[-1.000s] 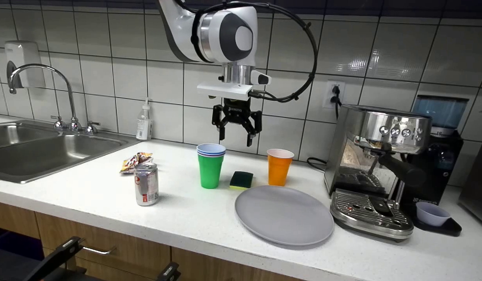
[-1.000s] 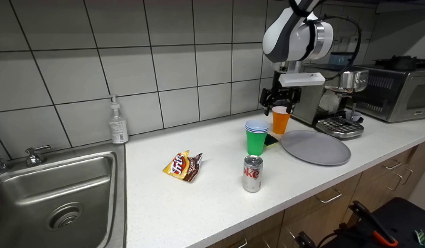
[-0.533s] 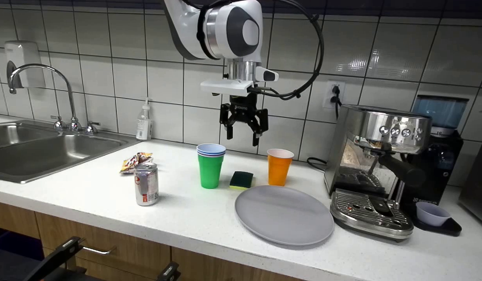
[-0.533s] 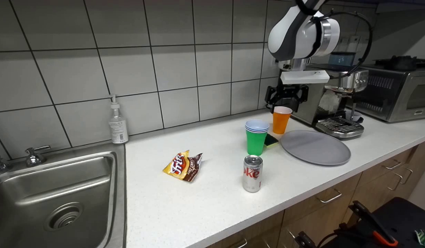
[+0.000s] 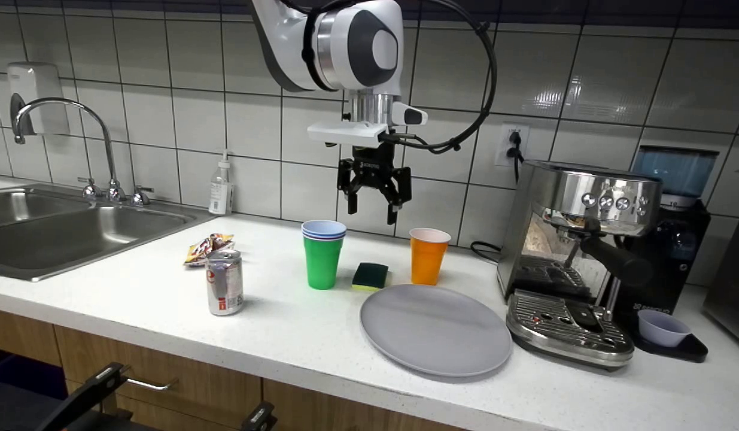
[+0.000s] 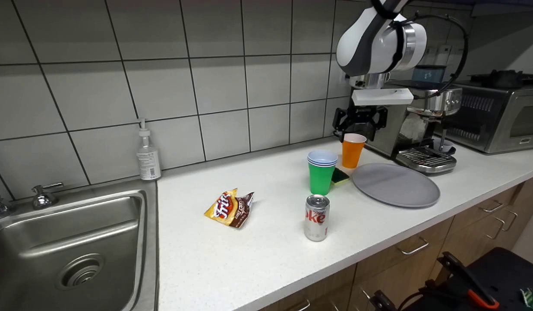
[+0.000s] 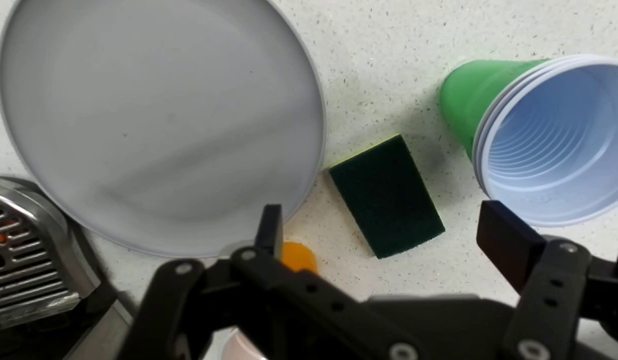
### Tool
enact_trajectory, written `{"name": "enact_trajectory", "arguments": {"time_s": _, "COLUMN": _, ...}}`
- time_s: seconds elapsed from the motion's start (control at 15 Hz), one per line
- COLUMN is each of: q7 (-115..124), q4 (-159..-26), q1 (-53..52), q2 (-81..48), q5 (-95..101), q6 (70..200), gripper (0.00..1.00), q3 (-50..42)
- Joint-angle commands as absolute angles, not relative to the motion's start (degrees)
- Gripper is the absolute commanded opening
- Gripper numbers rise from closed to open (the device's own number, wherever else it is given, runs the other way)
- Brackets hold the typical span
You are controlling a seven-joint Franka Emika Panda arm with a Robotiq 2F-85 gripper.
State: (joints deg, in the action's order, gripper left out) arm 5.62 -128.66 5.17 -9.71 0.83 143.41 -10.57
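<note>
My gripper (image 5: pixel 373 211) is open and empty, pointing down above the counter. In the wrist view the dark green and yellow sponge (image 7: pixel 389 200) lies below, between the spread fingertips (image 7: pixel 387 225). The sponge (image 5: pixel 370 276) lies flat between a green cup stack (image 5: pixel 323 260) and an orange cup (image 5: pixel 428 258) in an exterior view. The stacked cups (image 7: pixel 554 140) have pale blue insides and stand upright. A grey plate (image 5: pixel 436 332) lies in front of the sponge. The fingers partly hide the orange cup (image 7: pixel 298 256) in the wrist view. The gripper touches nothing.
A silver can (image 6: pixel 316 218) and a snack bag (image 6: pixel 229 208) lie toward the sink (image 6: pixel 147 242). A soap bottle (image 6: pixel 148 155) stands by the wall. An espresso machine (image 5: pixel 584 251) stands beside the plate, with a pale small cup (image 5: pixel 662 328) beyond it.
Over the first half second the arm and open gripper moved slightly toward the orange cup and espresso machine. Since then they have stayed almost still. The objects on the counter have not moved.
</note>
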Motion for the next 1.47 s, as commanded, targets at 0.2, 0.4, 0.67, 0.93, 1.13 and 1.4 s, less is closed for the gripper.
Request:
{"name": "enact_trajectory", "arguments": {"time_s": 0.2, "q7": 5.8, "q4": -128.57, "q1": 5.96, "q2": -9.66, "q5": 1.07, "q6": 143.25, "gripper": 1.0, "q3": -9.79}}
{"name": "enact_trajectory", "arguments": {"time_s": 0.4, "q7": 8.38, "q4": -128.05, "q1": 5.63, "q2": -10.16, "q5": 1.76, "q6": 143.18, "gripper": 1.0, "q3": -10.19}}
{"name": "enact_trajectory", "arguments": {"time_s": 0.67, "q7": 16.08, "q4": -127.66, "q1": 5.22, "q2": -10.64, "q5": 2.4, "q6": 143.78, "gripper": 1.0, "q3": -11.14}}
{"name": "enact_trajectory", "arguments": {"time_s": 0.93, "q7": 27.49, "q4": -127.33, "q1": 4.53, "q2": -11.2, "q5": 5.75, "q6": 145.82, "gripper": 1.0, "q3": -13.13}}
{"name": "enact_trajectory", "arguments": {"time_s": 1.13, "q7": 36.59, "q4": -125.98, "q1": 4.07, "q2": -12.39, "q5": 8.74, "q6": 145.05, "gripper": 1.0, "q3": -14.84}}
{"name": "enact_trajectory", "arguments": {"time_s": 1.4, "q7": 46.21, "q4": -123.47, "q1": 3.73, "q2": -14.35, "q5": 10.83, "q6": 143.67, "gripper": 1.0, "q3": -16.34}}
